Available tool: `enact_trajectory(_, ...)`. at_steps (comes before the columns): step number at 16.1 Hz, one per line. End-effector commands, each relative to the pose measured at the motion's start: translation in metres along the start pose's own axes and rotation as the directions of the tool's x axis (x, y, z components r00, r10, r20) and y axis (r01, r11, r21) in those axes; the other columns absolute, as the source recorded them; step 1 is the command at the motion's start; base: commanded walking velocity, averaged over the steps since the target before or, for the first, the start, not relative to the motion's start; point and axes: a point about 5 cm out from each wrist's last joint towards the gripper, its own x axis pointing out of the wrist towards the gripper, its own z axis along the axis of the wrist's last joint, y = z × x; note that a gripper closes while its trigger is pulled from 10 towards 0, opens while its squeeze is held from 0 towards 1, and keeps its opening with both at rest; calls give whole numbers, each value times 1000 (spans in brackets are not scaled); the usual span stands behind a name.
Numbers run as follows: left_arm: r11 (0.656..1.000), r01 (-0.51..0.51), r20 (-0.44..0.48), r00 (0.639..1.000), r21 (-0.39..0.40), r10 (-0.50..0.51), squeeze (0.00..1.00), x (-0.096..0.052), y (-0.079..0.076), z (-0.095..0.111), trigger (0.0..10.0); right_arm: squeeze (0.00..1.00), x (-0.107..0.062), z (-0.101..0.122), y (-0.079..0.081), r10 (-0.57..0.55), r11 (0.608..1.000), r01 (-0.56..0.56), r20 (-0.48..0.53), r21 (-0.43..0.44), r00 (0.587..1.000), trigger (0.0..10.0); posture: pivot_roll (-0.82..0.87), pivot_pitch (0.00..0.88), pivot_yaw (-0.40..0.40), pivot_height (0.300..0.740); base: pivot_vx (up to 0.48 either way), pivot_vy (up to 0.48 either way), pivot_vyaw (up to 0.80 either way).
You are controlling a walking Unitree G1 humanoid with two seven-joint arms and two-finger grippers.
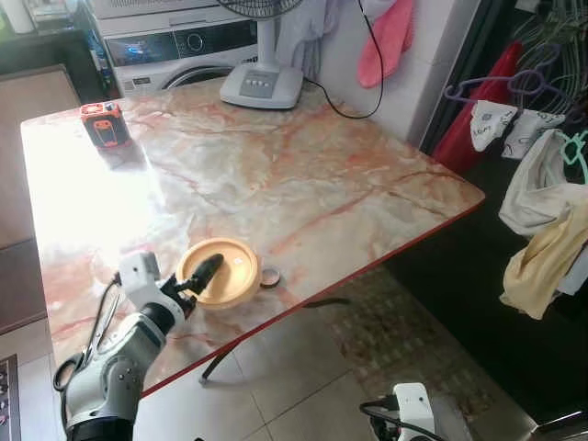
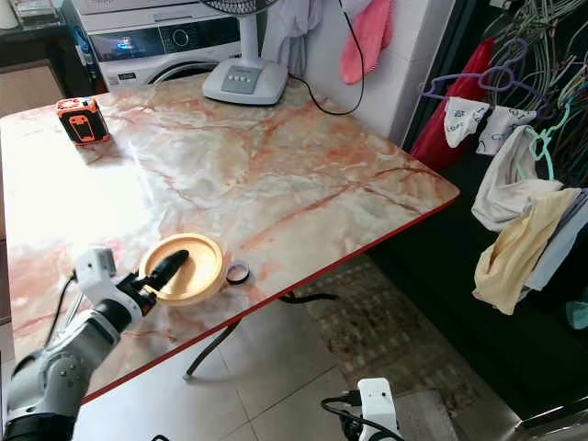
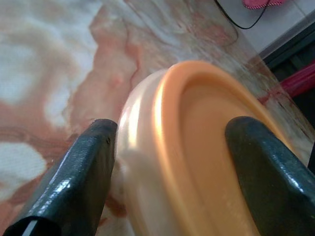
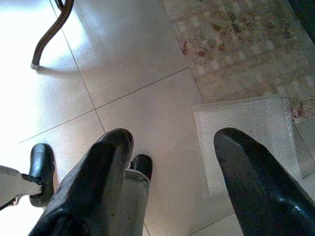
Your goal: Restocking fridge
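On the far left of the desk (image 1: 276, 175) I can see a small orange and black device (image 1: 103, 124), well away from the work. Nearer, at the left front of the marble top, my left tool (image 1: 200, 276) has its two black fingers apart and set astride the rim of the orange lidded container (image 1: 225, 273): in the left wrist view one finger (image 3: 74, 177) sits outside the pale side wall and the other (image 3: 266, 172) lies over the recessed orange top, neither visibly pressing yet. The container rests flat on the desk, close to the near edge, with a small dark ring (image 1: 270, 276) just beside it on the right. I judge it a shallow, stiff plastic tub, light unless full, with a glossy skin that could slip under hard pads. The rim is the only sensible hold from here, since the body looks too wide to span; pinching lip and wall should work, but I would expect it to tilt when lifted, so keep it level and slow. At the far side stands a white fan base (image 1: 262, 85). My right tool (image 4: 172, 162) hangs idle over the tiled floor (image 4: 123, 64), fingers apart, holding nothing.
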Motion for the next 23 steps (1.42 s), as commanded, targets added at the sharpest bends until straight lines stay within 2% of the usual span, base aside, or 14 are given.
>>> enact_trajectory(1,1000,-1,3,1000,-5,1,0,3,0,0,10000,0,0,0,-2,-4,1000,4,0,-6,1000,10000,-73,51,-68,740,0,0,0)
enact_trajectory(9,1000,12,73,997,-12,-11,0,11,-3,12,10000,0,0,1,-2,-4,1000,4,-1,-10,1000,10000,-72,53,-73,740,0,0,0)
enact_trajectory(10,1000,16,70,997,-10,-15,0,12,-4,12,8706,0,0,1,-2,-4,1000,4,-1,-9,1000,10000,-72,53,-73,740,0,0,0)
enact_trajectory(11,1000,19,65,998,-7,-18,0,12,-4,11,6353,0,0,1,-2,-4,1000,4,-1,-9,1000,10000,-74,53,-72,740,0,0,0)
enact_trajectory(13,1000,15,55,998,-3,-15,0,14,-4,9,6471,0,0,1,-2,-4,1000,4,-1,-9,1000,10000,-74,52,-73,740,0,0,0)
enact_trajectory(14,1000,16,48,999,-4,-15,0,14,-4,8,4510,0,0,1,-2,-4,1000,4,-1,-9,1000,10000,-75,52,-72,740,0,0,0)
enact_trajectory(15,1000,15,43,999,-2,-15,0,14,-4,7,4000,0,0,1,-2,-4,1000,4,-1,-8,1000,10000,-75,52,-72,740,0,0,0)
enact_trajectory(16,1000,19,38,999,-1,-18,0,15,-4,6,1569,0,0,1,-2,-4,1000,4,-2,-8,1000,10000,-74,51,-71,740,0,0,0)
enact_trajectory(17,1000,20,30,999,2,-20,0,15,-5,5,0,0,0,1,-2,-4,1000,4,-2,-9,1000,10000,-74,51,-71,740,0,0,0)
enact_trajectory(23,1000,21,20,1000,11,-22,0,17,-6,3,0,0,0,0,-2,-3,1000,3,-3,-7,1000,10000,-76,49,-71,740,0,0,0)
